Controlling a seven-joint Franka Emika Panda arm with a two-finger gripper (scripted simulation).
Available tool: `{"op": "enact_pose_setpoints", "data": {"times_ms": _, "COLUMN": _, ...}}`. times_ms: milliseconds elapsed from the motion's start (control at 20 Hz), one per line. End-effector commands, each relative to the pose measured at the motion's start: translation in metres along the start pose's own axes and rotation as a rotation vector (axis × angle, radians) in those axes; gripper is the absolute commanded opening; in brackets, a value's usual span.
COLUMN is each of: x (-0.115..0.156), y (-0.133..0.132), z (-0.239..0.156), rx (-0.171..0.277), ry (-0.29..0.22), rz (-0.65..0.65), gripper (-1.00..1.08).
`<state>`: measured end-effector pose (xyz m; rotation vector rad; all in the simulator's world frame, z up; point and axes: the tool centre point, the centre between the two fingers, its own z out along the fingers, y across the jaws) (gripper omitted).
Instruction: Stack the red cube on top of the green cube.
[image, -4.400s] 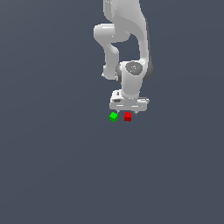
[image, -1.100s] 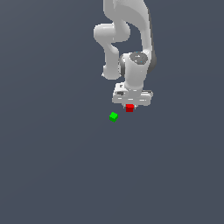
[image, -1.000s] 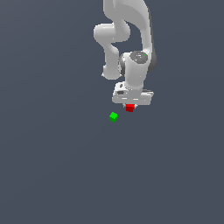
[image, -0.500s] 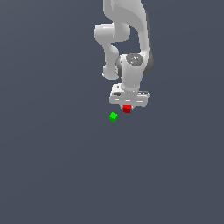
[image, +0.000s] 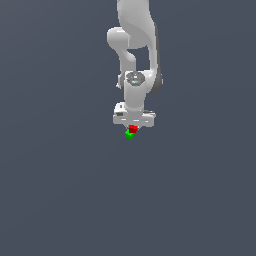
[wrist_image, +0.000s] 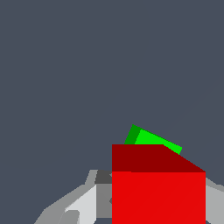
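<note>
Gripper (image: 133, 127) hangs under the white Panda arm (image: 136, 60), fingers closed on the red cube (image: 132, 128); in the wrist view the red cube (wrist_image: 158, 190) fills the space between the grey fingers (wrist_image: 83, 202), so the grasp looks firm.

Green cube (image: 129, 134) sits on the grey floor (image: 60, 190), directly beneath the red one in the exterior view, most of the green showing below the red. Cannot tell whether the two touch yet or a small gap remains.

Wrist view: green cube (wrist_image: 151, 141) appears rotated relative to the red cube, its edges running at an angle to the red faces, and only partly covered.

Risks, as I judge them:
- Yaw mismatch leaves corners overhanging; stack may sit, but less squarely.
- Offset between centres: release could tip the red cube off an edge.
- Descending too far could shove or skate the green cube sideways.
- Releasing too high lets the red cube bounce or roll off.
</note>
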<state>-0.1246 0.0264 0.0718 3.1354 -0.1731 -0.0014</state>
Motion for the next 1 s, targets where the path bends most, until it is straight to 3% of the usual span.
{"op": "enact_pose_setpoints", "data": {"times_ms": 0, "x": 0.002, "y": 0.0105, "z": 0.0066, "rx": 0.0, "ry": 0.001, "rz": -0.001, "gripper": -1.0}}
{"op": "enact_pose_setpoints", "data": {"times_ms": 450, "x": 0.0043, "y": 0.0159, "z": 0.0105, "rx": 0.001, "ry": 0.001, "rz": -0.001, "gripper": -1.0}}
{"op": "enact_pose_setpoints", "data": {"times_ms": 500, "x": 0.0043, "y": 0.0159, "z": 0.0105, "rx": 0.001, "ry": 0.001, "rz": -0.001, "gripper": 1.0}}
{"op": "enact_pose_setpoints", "data": {"times_ms": 950, "x": 0.0043, "y": 0.0159, "z": 0.0105, "rx": 0.001, "ry": 0.001, "rz": -0.001, "gripper": 1.0}}
